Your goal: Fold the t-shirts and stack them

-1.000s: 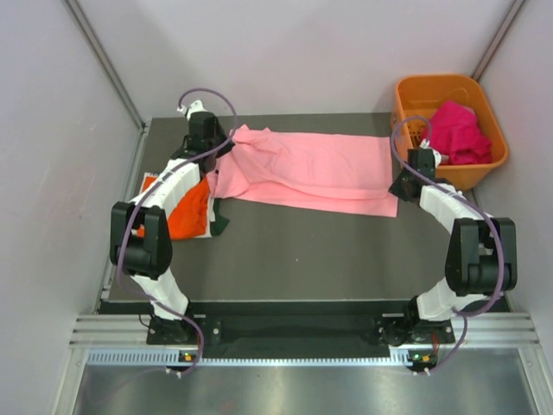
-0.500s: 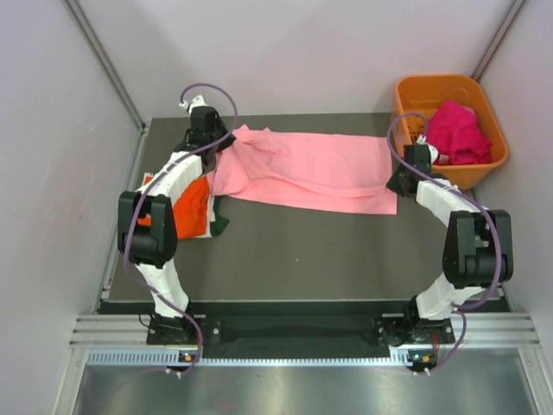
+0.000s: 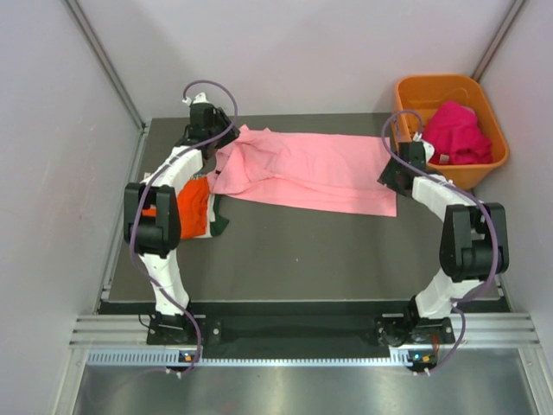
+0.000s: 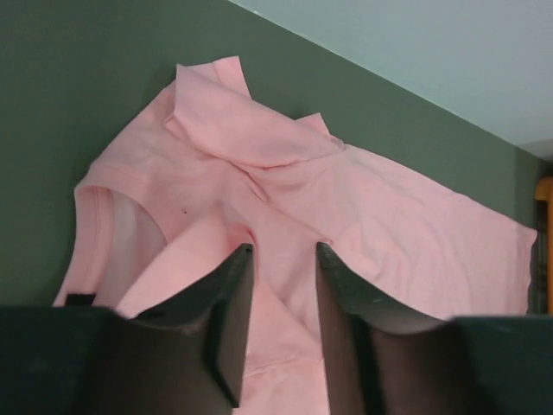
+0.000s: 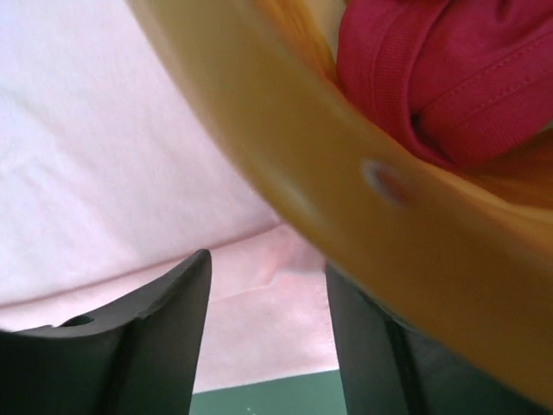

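The light pink t-shirt (image 3: 320, 173) lies spread out along the far part of the table (image 3: 302, 259), running left to right. Its right half is fairly flat. Its left end is rumpled, with a sleeve folded over and a ridge of cloth across the chest.

There is one pink shirt on the table. At the left edge is one bright orange shirt (image 3: 188, 207), with a scrap of dark green cloth (image 3: 221, 223) poking out at its right side. A magenta bundle (image 3: 456, 131) fills the single orange basket (image 3: 436, 82) at the far right corner (whether that is one shirt or several cannot be told).

Two arms are in view, each with one gripper. The left gripper (image 4: 281, 255) hangs over the crumpled left end of the pink shirt. Its fingers stand a narrow gap apart, pink cloth shows through the gap, and no fold is clearly caught.

The right gripper (image 5: 268, 277) is at the shirt's right end, just beside the basket wall. Its fingers are spread wide with nothing held, and pink cloth lies beneath them.
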`<act>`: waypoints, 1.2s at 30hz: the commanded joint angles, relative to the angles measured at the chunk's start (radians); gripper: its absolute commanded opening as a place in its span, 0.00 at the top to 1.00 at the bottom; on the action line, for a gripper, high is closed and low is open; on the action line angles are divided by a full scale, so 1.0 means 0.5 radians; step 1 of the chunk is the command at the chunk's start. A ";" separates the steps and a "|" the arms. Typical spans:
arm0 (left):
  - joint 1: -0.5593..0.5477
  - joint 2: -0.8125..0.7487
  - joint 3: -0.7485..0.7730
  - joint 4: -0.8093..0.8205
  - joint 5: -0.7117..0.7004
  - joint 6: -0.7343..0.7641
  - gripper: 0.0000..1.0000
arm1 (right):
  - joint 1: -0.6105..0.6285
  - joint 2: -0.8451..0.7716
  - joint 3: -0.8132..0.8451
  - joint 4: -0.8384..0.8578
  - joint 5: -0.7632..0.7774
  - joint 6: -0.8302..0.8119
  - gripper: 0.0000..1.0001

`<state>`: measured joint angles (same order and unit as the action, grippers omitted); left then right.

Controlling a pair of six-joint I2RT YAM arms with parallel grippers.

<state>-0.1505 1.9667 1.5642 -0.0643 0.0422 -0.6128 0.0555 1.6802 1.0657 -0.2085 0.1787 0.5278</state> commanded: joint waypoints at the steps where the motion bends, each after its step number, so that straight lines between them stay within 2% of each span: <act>1: 0.016 -0.083 0.062 0.113 0.100 0.060 0.56 | 0.033 -0.169 0.013 0.079 0.152 -0.049 0.41; 6: 0.016 -0.218 0.041 0.092 0.035 0.106 0.50 | 0.064 -0.368 -0.017 -0.003 0.213 -0.104 0.35; 11: 0.013 -0.475 -0.051 -0.037 -0.014 0.109 0.50 | 0.119 -0.617 -0.223 -0.010 0.207 -0.098 0.39; 16: 0.013 -0.886 -0.425 -0.010 -0.148 0.035 0.50 | 0.147 -0.973 -0.569 0.143 0.179 0.058 0.48; 20: 0.016 -1.123 -0.716 0.030 -0.195 -0.014 0.44 | 0.211 -1.255 -0.958 0.383 0.323 0.315 0.50; 22: 0.016 -1.202 -0.769 0.000 -0.207 -0.047 0.41 | 0.233 -1.360 -1.103 0.456 0.379 0.414 0.50; 26: 0.019 -1.304 -0.928 -0.019 -0.222 -0.118 0.39 | 0.251 -1.369 -1.272 0.634 0.388 0.708 0.51; 29: 0.019 -1.368 -1.020 0.024 -0.207 -0.155 0.39 | 0.251 -1.259 -1.318 0.745 0.385 0.865 0.52; 36: 0.019 -1.470 -1.171 0.027 -0.247 -0.207 0.41 | 0.251 -0.796 -1.168 0.785 0.391 1.119 0.58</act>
<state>-0.1455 1.2873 1.0039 -0.0891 -0.0517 -0.6930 0.1684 1.2247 0.4290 0.1043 0.3477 0.9901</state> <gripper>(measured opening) 0.598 0.438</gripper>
